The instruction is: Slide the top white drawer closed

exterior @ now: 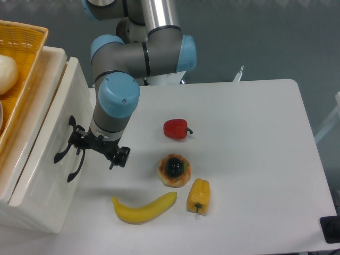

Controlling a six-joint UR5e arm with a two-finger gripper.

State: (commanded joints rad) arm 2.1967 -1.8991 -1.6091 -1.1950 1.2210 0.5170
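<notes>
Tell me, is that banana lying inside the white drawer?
No, the banana lies on the table, in front of the top white drawer.

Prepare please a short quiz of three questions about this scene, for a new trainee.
1. True or false: the top white drawer stands wide open.
2. Which item lies nearest the front edge of the table?
A. banana
B. red pepper
C. tart
3. Fill in: the gripper is beside the two black ______ on the drawer fronts.

Key:
1. False. It looks nearly or fully shut; no interior shows.
2. A. The yellow pepper lies just right of it.
3. handles.
</notes>
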